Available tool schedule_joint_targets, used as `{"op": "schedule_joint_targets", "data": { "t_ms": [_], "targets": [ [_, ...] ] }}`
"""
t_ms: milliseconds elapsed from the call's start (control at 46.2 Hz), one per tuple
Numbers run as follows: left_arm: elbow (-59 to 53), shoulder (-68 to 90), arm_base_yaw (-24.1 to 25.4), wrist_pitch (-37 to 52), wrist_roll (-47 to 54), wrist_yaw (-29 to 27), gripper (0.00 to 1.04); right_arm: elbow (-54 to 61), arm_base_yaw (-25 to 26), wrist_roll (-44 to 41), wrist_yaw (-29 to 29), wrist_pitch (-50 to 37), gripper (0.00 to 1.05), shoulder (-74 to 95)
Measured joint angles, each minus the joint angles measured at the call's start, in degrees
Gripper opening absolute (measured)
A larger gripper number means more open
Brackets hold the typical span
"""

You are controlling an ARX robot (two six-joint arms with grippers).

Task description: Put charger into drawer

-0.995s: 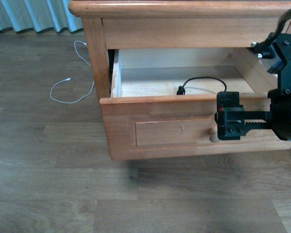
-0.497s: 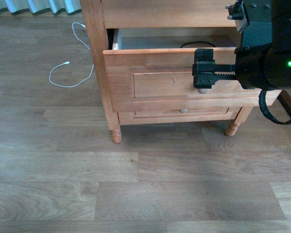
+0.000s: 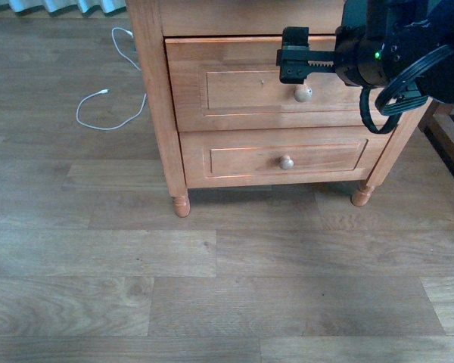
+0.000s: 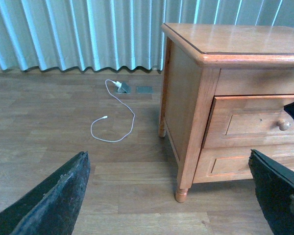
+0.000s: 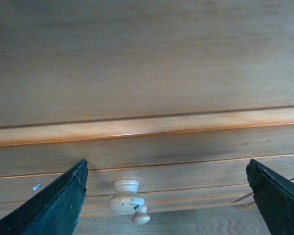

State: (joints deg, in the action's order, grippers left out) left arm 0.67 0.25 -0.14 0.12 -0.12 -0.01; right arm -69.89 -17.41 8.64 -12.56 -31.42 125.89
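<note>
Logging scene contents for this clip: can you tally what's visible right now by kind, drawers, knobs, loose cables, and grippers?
Drawers: 2, the taller drawer and the shorter drawer, both closed
Knobs: 2, upper knob and lower knob
Loose cables: 1, white cable on the floor
Grippers: 2, left gripper and right gripper, jaws apart
Total: 7

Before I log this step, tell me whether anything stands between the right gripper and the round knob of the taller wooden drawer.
Nothing visible does. The right gripper hangs open just above the round wooden knob of the taller light-brown drawer, which sits closed.
</note>
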Motion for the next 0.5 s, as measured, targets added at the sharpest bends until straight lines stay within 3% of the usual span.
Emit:
{"op": "schedule_joint_targets", "data": {
  "t_ms": [497],
  "targets": [
    [0.0, 0.0, 0.0, 0.0, 0.0, 0.0, 0.99, -2.7, -1.0, -2.2, -1.6, -2.8, 0.96, 4.1]
  ]
}}
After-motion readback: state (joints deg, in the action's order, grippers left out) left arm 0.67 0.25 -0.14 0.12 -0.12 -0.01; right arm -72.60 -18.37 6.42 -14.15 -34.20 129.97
